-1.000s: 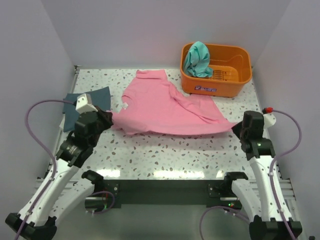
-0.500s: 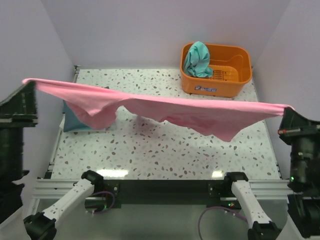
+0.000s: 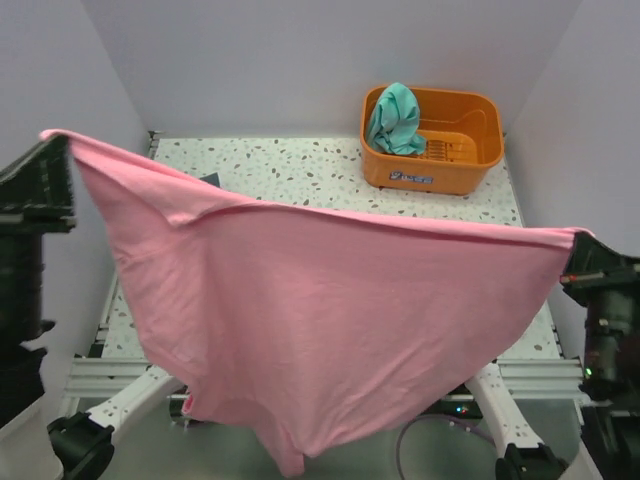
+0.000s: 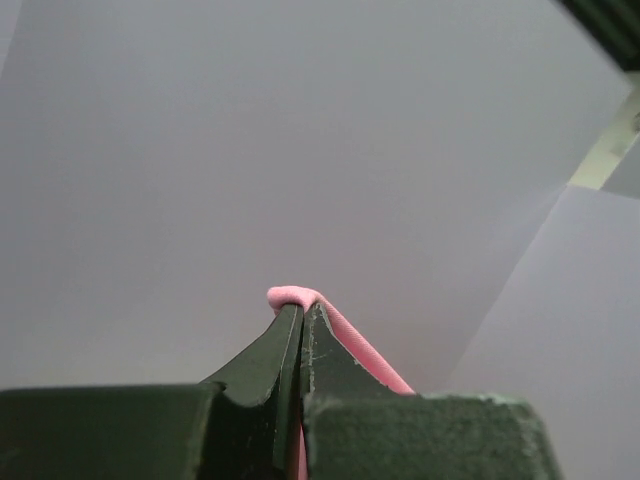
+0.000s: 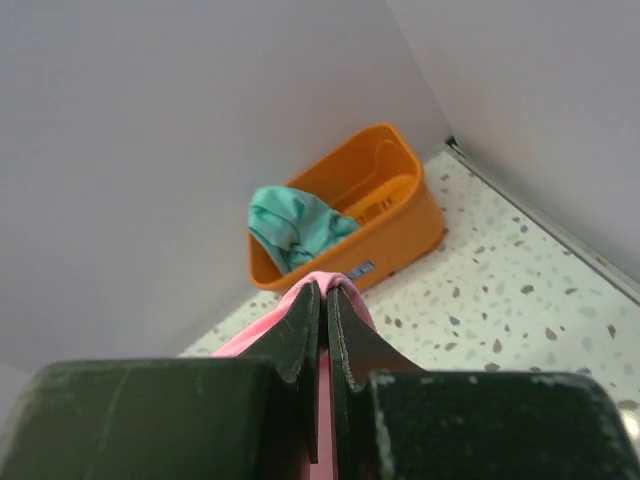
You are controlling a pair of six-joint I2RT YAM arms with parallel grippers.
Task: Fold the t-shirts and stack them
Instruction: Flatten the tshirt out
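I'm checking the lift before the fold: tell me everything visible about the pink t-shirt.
The pink t-shirt, soft and plain, apparently cotton, hangs in the air as a wide sheet, its top edge stretched between the left end effector and the right end effector, each shut on a pinch of cloth. Its lower end narrows.

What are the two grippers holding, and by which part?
The pink t-shirt, hanging spread between them: the left gripper pinches one end of its upper edge, the right gripper the other end.
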